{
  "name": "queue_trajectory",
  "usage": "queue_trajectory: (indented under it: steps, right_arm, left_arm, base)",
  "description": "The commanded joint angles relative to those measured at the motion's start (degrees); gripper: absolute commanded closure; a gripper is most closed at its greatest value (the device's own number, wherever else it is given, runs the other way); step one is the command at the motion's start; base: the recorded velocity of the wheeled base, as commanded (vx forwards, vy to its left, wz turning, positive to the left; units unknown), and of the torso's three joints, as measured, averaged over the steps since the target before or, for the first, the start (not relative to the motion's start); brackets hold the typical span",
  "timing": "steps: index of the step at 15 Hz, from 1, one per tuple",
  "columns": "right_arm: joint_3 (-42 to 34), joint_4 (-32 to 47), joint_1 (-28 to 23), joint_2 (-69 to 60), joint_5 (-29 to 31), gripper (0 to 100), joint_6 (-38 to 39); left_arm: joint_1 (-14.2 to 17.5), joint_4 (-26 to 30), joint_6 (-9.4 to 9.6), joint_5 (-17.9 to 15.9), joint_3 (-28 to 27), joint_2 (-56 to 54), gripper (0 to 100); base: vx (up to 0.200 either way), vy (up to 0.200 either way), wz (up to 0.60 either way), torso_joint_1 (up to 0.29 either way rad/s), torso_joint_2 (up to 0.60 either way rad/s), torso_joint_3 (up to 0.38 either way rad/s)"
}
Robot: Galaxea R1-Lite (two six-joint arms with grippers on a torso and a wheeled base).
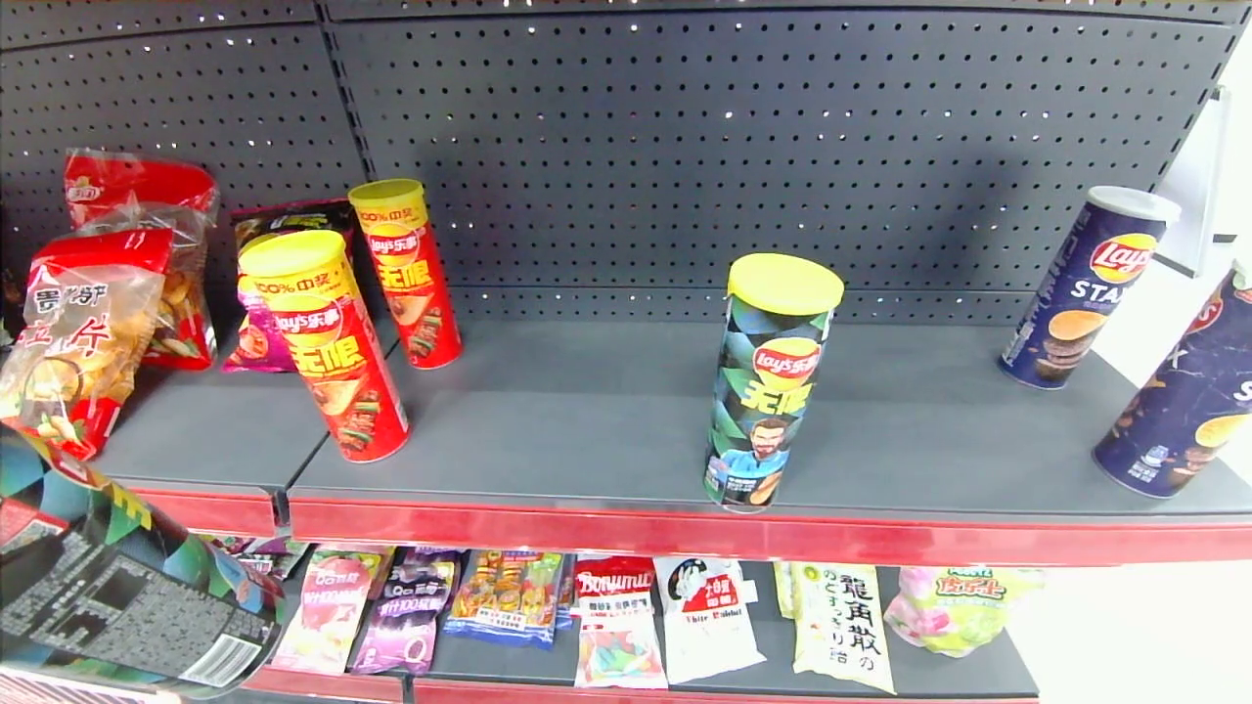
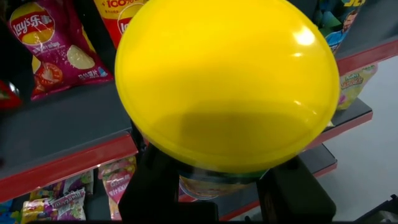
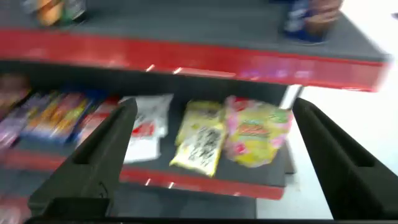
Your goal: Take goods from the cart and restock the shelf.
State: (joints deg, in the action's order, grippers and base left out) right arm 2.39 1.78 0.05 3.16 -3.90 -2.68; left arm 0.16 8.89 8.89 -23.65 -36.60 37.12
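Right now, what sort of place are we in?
Probably a shop aisle: a red-edged shelf with a pegboard behind, chip cans standing on it, and snack bags on the lower shelf.

A: How many chip cans stand on the upper shelf (image 1: 587, 411)?

B: Five. The near red can (image 1: 328, 342), the far red can (image 1: 406, 269), one green can (image 1: 773, 381), then the inner blue can (image 1: 1086, 288) and the outer blue can (image 1: 1179, 391). A sixth can (image 1: 117, 587), green-patterned, is off the shelf.

A: Bags up there?

B: Three: the front red bag (image 1: 83, 342), the back red bag (image 1: 147, 244) and one purple bag (image 1: 264, 293).

A: And the lower shelf (image 1: 939, 675)?

B: Seven packets (image 1: 704, 616) in a row; an eighth is partly hidden.
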Motion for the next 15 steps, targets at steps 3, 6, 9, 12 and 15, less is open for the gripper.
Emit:
queue_trajectory:
  steps: [3, 6, 9, 12, 15]
  right_arm:
    - [-2.0, -1.3, 0.2, -2.9, 3.4, 0, 1.7]
    - [-2.2, -1.3, 0.1, -3.0, 3.6, 0, 2.0]
    - [-2.2, -1.3, 0.1, -3.0, 3.6, 0, 2.0]
    - [-2.2, -1.3, 0.1, -3.0, 3.6, 0, 2.0]
    - [-2.2, -1.3, 0.1, -3.0, 3.6, 0, 2.0]
  left_arm:
    - [0.0, 0.0, -0.1, -0.1, -0.1, -0.5, 100]
    - [0.0, -0.1, -0.63, -0.2, -0.1, 0.2, 100]
    - [0.0, -2.0, -0.71, -0.2, 0.1, 1.1, 100]
    - [0.0, -2.0, -0.71, -0.2, 0.0, 1.3, 100]
    - [0.0, -2.4, -0.71, -0.2, -0.1, 1.5, 100]
  base:
    - [0.0, 0.0, 0.0, 0.0, 0.0, 0.0]
    - [0.0, 0.0, 0.0, 0.0, 0.0, 0.0]
    - [0.0, 0.0, 0.0, 0.0, 0.0, 0.0]
    - [0.0, 0.0, -0.6, 0.001, 0.01, 0.002]
    - [0.0, 0.0, -0.6, 0.009, 0.0, 0.001]
